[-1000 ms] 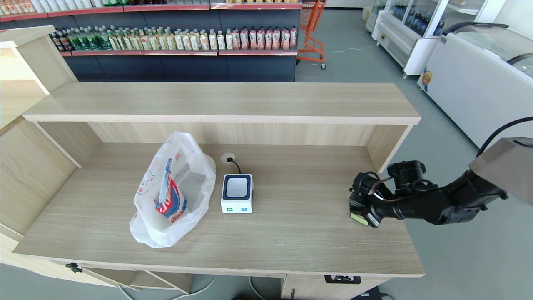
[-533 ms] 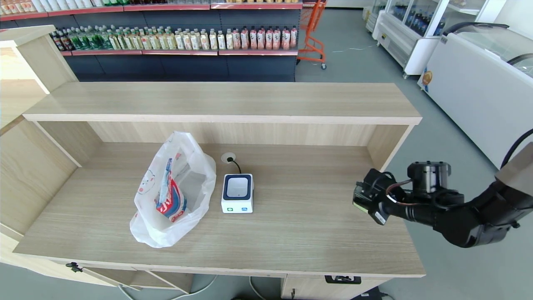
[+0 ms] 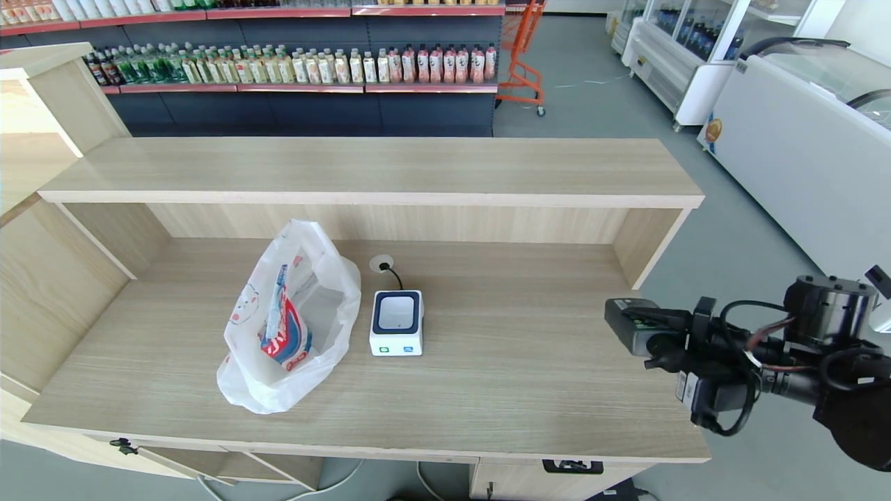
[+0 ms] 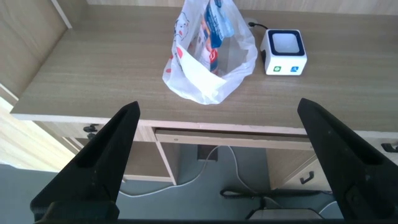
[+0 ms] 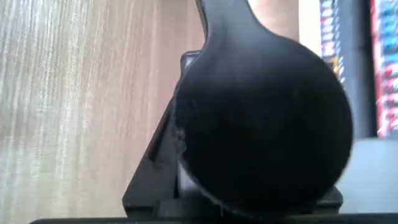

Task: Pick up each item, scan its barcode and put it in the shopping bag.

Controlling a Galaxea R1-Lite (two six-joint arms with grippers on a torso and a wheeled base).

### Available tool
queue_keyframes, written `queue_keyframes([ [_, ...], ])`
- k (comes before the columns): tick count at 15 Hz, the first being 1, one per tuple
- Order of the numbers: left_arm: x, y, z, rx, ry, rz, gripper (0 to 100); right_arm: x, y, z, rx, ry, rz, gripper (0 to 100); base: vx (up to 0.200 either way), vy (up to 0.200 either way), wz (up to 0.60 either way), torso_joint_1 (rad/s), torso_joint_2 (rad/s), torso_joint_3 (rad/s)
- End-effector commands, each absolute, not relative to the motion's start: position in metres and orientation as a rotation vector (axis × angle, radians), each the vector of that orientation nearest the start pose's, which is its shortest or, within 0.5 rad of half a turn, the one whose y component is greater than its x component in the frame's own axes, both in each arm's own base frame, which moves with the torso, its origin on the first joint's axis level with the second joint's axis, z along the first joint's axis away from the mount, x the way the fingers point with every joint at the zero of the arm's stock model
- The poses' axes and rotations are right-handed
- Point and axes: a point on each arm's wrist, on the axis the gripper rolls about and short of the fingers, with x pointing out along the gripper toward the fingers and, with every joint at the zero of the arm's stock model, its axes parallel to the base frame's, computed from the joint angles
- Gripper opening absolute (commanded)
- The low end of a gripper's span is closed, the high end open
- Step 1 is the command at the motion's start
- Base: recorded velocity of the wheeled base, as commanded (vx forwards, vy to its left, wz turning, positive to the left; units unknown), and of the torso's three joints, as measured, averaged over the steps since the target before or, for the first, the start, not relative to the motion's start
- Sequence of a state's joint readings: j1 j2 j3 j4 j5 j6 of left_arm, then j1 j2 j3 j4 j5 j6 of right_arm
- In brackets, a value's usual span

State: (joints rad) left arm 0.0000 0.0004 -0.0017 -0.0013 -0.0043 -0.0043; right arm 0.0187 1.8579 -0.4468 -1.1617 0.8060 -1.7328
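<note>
Shopping bag [image 3: 334,306]: 1, of thin white plastic with a small print on its side, stands open on the left half of the tabletop [image 3: 522,348]. In it is 1 snack packet [image 3: 282,334], blue, red and white, upright and leaning a little. The packet's lower part is veiled by the bag's plastic, and whether anything lies beneath it cannot be told.

Just beside the shopping bag, apart from it, sits 1 scanner [image 3: 396,323], a white box with a dark-framed window on top and, on its front, 1 green square [image 3: 384,350] and 1 blue square [image 3: 408,350]. 1 black cable [image 3: 395,278] runs from the scanner's back into 1 round hole [image 3: 381,263] in the tabletop.

The left pincer [image 4: 219,107] is released, its 2 dark fingers [image 4: 112,155] spread wide apart; it hangs out in front of the tabletop's near edge, facing the bag and scanner.

The right pincer [image 3: 626,323] hangs over the tabletop's right end, well apart from the scanner. It is clenched on a dark object. In the right wrist view a dark, blurred round shape [image 5: 261,118] sits close to the camera, and what it is cannot be made out.

Behind the counter, a shelf [image 3: 299,88] carries a long row of bottles [image 3: 292,66], too small to count.
</note>
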Motion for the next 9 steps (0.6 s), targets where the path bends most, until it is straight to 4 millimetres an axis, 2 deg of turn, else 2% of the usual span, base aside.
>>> queue_keyframes([
  [1, -0.023, 0.000, 0.076, -0.005, -0.003, -0.005, 100, 0.267, 0.032, 0.105, -1.664, -0.756, 0.914, 0, 0.000, 0.000, 0.00, 0.000, 0.00, 0.000],
  [3, -0.023, 0.000, 0.076, -0.005, -0.003, -0.005, 100, 0.261, 0.041, 0.098, -1.750, -0.914, 0.977, 0, 0.000, 0.000, 0.00, 0.000, 0.00, 0.000],
  [4, -0.023, 0.000, 0.076, -0.005, -0.003, -0.005, 100, 0.259, 0.047, 0.097, -1.807, -1.051, 0.974, 0, 0.000, 0.000, 0.00, 0.000, 0.00, 0.000],
  [6, -0.023, 0.000, 0.076, -0.005, -0.003, -0.005, 100, 0.256, 0.058, 0.100, -1.797, -1.228, 0.978, 0, 0.000, 0.000, 0.00, 0.000, 0.00, 0.000],
  [9, -0.023, 0.000, 0.076, -0.005, -0.003, -0.005, 100, 0.258, 0.062, 0.109, -1.745, -1.458, 0.940, 0, 0.000, 0.000, 0.00, 0.000, 0.00, 0.000],
])
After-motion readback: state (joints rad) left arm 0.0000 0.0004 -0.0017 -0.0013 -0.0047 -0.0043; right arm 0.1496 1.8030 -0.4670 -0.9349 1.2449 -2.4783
